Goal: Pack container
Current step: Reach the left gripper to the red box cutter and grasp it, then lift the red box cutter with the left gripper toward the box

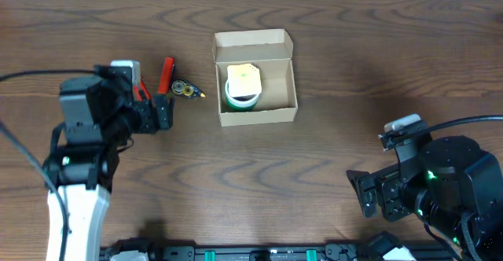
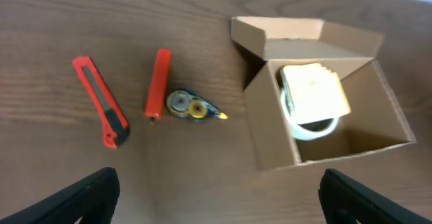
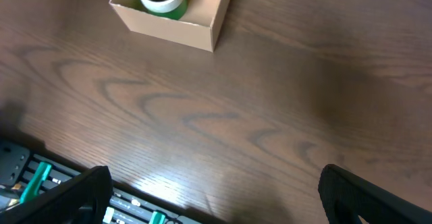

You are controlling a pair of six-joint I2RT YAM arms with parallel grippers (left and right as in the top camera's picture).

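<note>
Dark wooden table (image 1: 377, 56), open container (image 1: 258, 116) with green tape roll (image 1: 243, 90) inside

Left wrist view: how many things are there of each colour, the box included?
Red: 2, cutter and stapler
Blue and yellow: 1, correction tape dispenser
Tan: 1, container
Green and white: 1, tape roll
Pale yellow: 1, note pad
Total: 6

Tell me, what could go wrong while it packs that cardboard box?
The red stapler and correction tape lie almost touching, so the open left gripper might knock one while grabbing the other. The green tape roll already fills much of the container, so the long red cutter may catch on a wall or push the box along.
</note>
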